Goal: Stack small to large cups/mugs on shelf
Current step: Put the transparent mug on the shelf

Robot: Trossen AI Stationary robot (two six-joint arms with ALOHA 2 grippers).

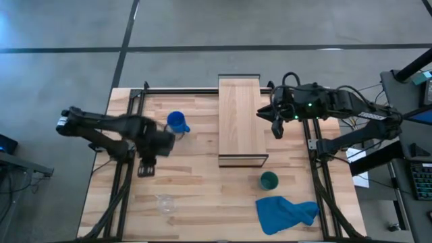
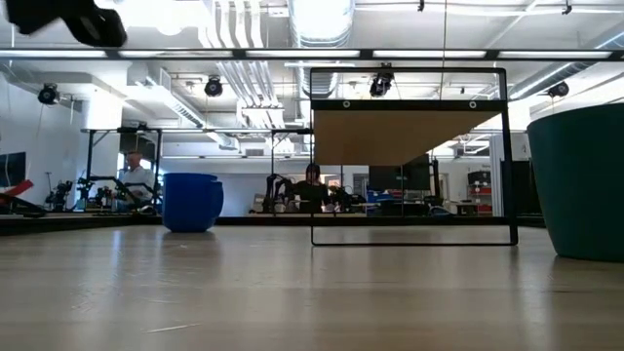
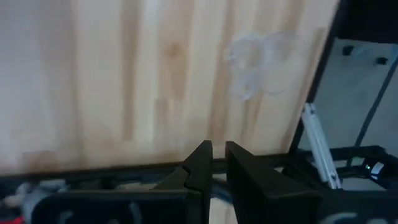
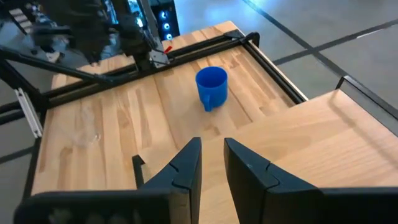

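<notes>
The bright blue mug point(image 1: 177, 123) point(image 4: 211, 84) point(image 2: 191, 202) stands upright on the tabletop, left of the shelf point(image 1: 239, 121) point(image 2: 409, 136). The tiny clear cup point(image 1: 164, 202) point(image 3: 261, 62) sits near the table's near-left edge. The dark green cup point(image 1: 268, 180) point(image 2: 580, 180) stands in front of the shelf's near end. My left gripper point(image 1: 147, 169) point(image 3: 216, 152) hovers between the mug and the clear cup, shut and empty. My right gripper point(image 1: 275, 128) point(image 4: 212, 146) hangs by the shelf's right edge, open and empty.
A crumpled blue cloth point(image 1: 287, 212) lies at the near right, close to the green cup. Dark frame rails point(image 1: 128, 101) run along the table's far, left and right sides. Bare wood lies between the mug and the shelf.
</notes>
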